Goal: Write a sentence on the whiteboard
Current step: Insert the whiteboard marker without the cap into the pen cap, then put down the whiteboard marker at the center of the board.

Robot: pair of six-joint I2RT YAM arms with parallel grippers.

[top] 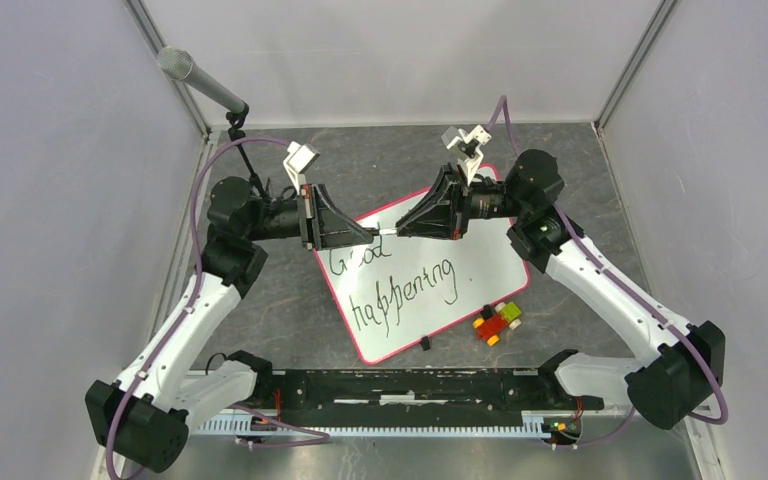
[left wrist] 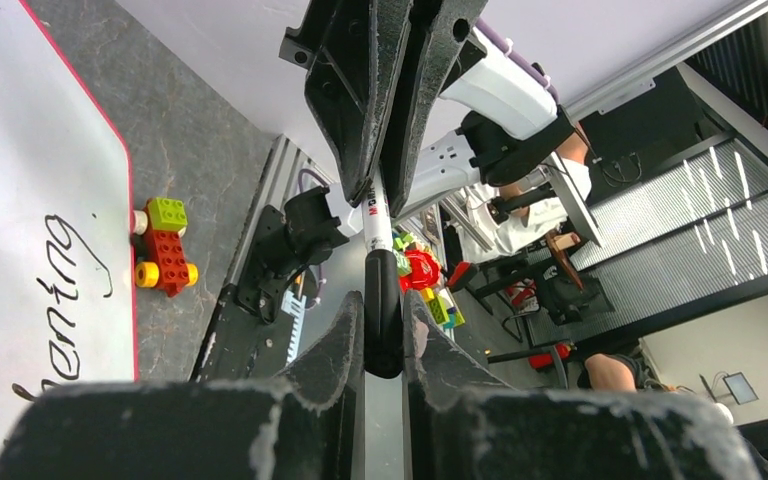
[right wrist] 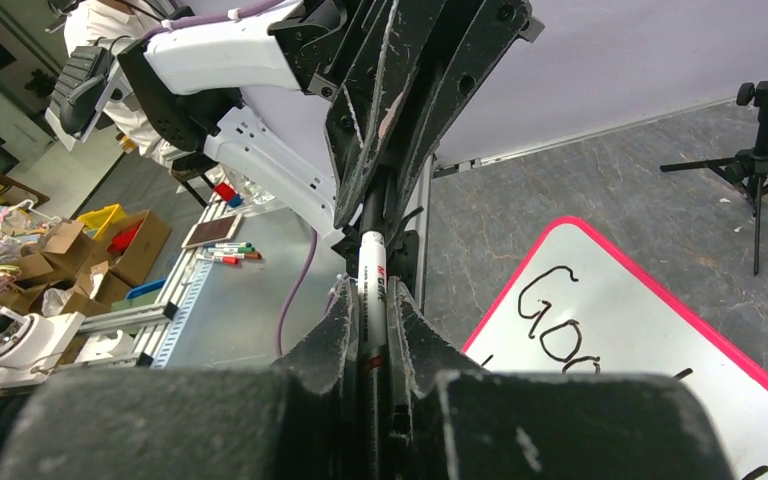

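Brick toy [top: 497,322]: near right on the desk [top: 290,310], just beside the whiteboard [top: 490,260]; a low arm sweep could knock it.
Whiteboard: loose and skewed mid-desk; I expect any downward push to slide it.
Sentence [top: 405,290]: "Good" over "happening" on the board's left half; a dropped marker [right wrist: 371,270] would smear it.
Marker: level in the air above "Good".
Left end effector [left wrist: 383,330]: pinching the marker's black end.
Right end effector [right wrist: 372,320]: pinching the white barrel; an off-axis pull could twist it free.
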